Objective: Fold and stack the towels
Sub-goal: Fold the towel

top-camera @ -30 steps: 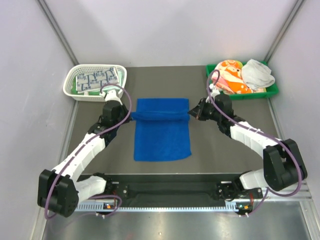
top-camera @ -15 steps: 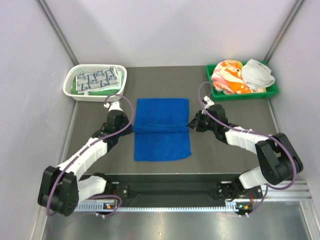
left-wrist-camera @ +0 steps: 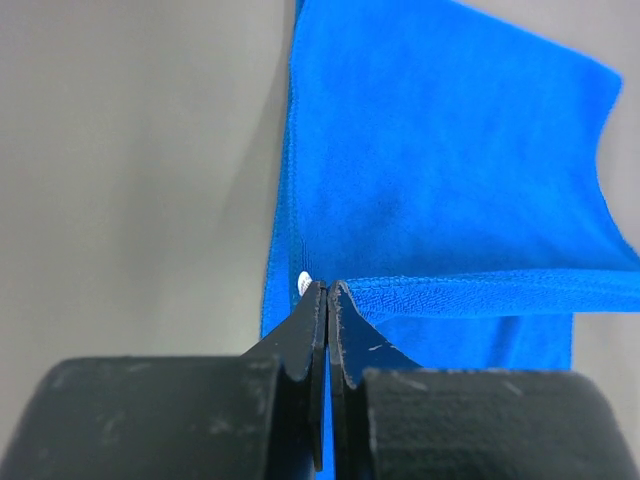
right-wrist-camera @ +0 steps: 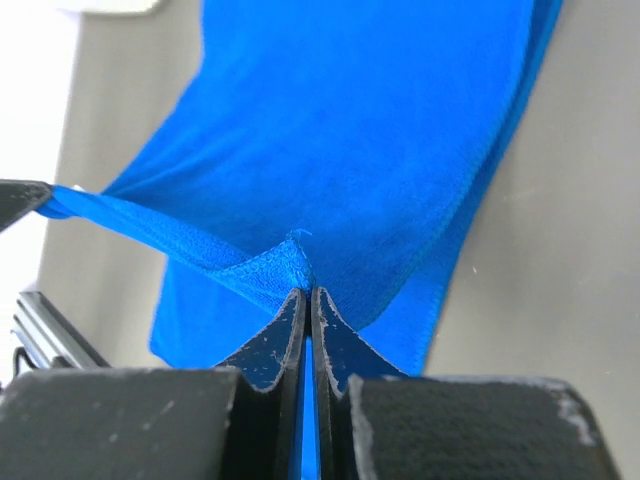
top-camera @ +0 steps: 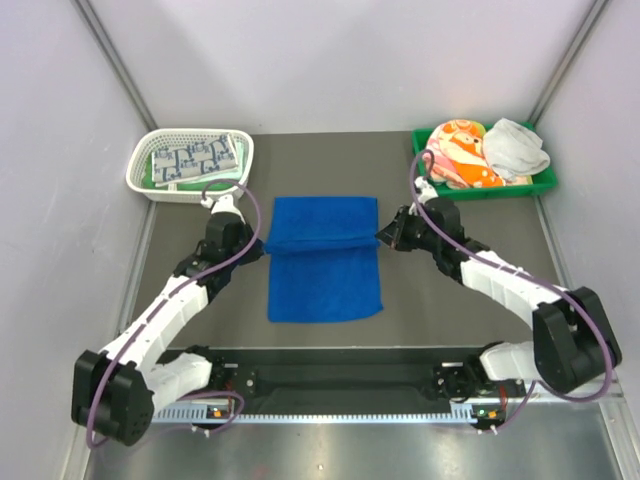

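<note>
A royal blue towel [top-camera: 325, 285] lies flat mid-table. One of its edges is lifted and stretched taut across its middle, between my two grippers. My left gripper [top-camera: 262, 243] is shut on the left corner of that edge, and my right gripper [top-camera: 381, 238] is shut on the right corner. In the left wrist view the jaws [left-wrist-camera: 328, 285] pinch the blue hem, with the towel [left-wrist-camera: 430, 150] spread beyond. In the right wrist view the gripper [right-wrist-camera: 307, 290] pinches a puckered corner of the towel [right-wrist-camera: 350, 120]. Other towels sit at the back.
A white mesh basket [top-camera: 140, 172] at the back left holds a folded white towel with grey-blue squares [top-camera: 190, 158]. A green tray [top-camera: 540, 186] at the back right holds an orange-pink print towel [top-camera: 460, 155] and a pale grey one [top-camera: 515, 145]. Grey walls close in both sides.
Both grippers carried the held blue edge toward the near side, then came back a little toward the far side. The grips stayed shut throughout.
</note>
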Robot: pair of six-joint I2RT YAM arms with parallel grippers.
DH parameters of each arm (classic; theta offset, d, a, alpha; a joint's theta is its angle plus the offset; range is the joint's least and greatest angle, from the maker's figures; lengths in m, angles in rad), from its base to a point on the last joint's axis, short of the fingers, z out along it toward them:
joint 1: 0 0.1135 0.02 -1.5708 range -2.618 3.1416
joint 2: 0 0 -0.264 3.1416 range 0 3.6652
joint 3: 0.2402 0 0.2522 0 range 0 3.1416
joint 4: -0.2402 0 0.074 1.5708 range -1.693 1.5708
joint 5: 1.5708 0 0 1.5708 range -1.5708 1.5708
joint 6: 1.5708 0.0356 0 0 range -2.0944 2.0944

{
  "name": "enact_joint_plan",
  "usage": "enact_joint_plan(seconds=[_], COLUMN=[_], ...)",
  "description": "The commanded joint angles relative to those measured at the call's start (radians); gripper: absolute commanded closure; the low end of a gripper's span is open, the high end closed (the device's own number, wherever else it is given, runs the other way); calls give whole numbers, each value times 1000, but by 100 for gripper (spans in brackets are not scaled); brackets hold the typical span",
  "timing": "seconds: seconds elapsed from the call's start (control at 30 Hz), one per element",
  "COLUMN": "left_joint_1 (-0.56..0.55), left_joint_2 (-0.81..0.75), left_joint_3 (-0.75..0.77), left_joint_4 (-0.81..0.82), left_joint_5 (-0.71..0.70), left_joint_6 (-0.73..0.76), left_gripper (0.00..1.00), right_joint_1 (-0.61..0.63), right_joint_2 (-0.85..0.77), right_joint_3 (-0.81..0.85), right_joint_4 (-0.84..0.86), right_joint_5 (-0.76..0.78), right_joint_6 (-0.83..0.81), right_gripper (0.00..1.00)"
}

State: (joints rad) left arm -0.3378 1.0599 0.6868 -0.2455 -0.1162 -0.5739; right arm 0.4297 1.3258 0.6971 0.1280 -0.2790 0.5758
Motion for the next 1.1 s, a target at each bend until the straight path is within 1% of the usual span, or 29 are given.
enact_joint_plan(seconds=[0.0,0.23,0.5,0.73,0.9,1.07], left_joint_1=[-3,-6,-7,-13,-21,-20], left_joint_2=[-49,-78,-71,-8,22,-15], left_joint_3=[46,24,-59,-130,-136,-93], left_joint_4=[-44,-57,-32,18,28,-21], left_joint_5=[-5,20,44,93,92,69], left_joint_6=[6,3,-23,-44,-46,-35], left_gripper=[100,100,100,100,100,100], right_joint_1=[11,12,23,37,40,40], right_joint_2=[-68,-119,-102,-37,-4,-40], right_joint_3=[50,12,-85,-169,-173,-119], right_joint_4=[-33,-60,-7,62,85,29], right_joint_5=[15,27,21,23,18,31], right_joint_6=[-17,-16,6,19,22,6], right_gripper=[100,100,100,100,100,100])
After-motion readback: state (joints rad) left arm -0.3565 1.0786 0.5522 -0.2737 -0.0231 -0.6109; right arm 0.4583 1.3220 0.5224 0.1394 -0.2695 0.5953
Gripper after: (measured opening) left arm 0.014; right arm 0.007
